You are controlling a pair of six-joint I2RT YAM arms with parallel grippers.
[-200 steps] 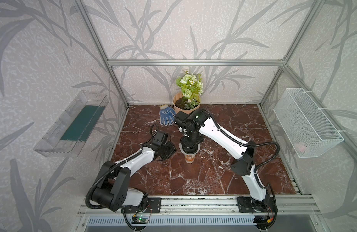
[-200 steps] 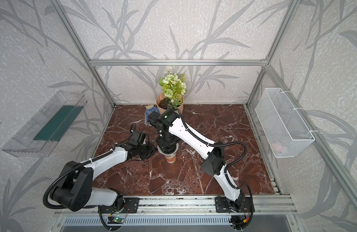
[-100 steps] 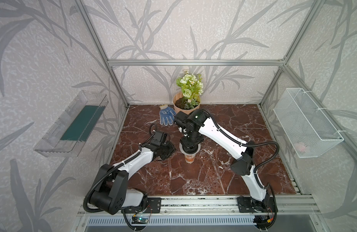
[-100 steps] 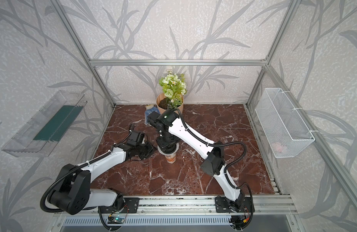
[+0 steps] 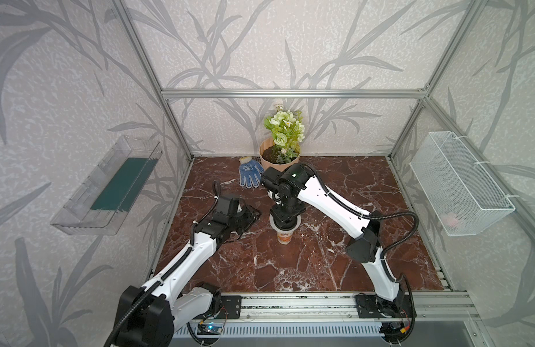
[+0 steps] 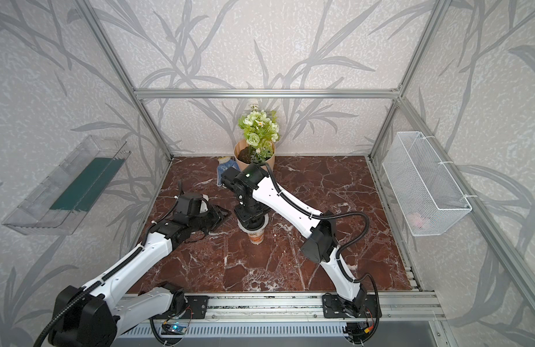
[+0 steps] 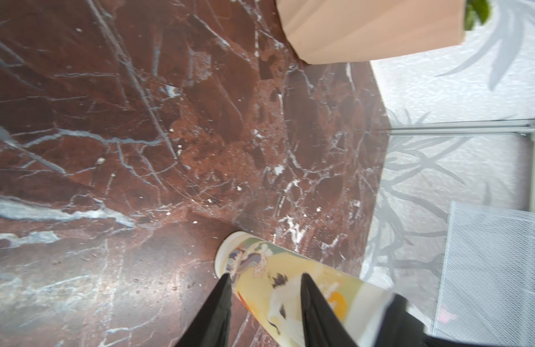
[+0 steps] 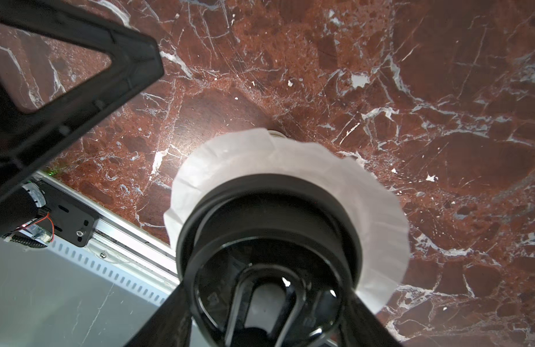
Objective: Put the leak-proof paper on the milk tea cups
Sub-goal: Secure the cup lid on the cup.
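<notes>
holding the black lid in the right gripper, jaws closed on its two opposite sides. set from above on the leak-proof paper, already spread over the mouth of the milk tea cup, upright about in the middle of the marble table. probably done so to bend the paper edge down around the rim; seen sticking out in wrinkled folds all around the lid. left gripper placed just to the left of the cup, fingers a little apart and empty, clear of it in both top views; likely there to steady the cup if needed. flower pot and blue glove left at the far side, out of the way. no readable letters or brand found on the cup, only a printed picture in orange, yellow and white.
</notes>
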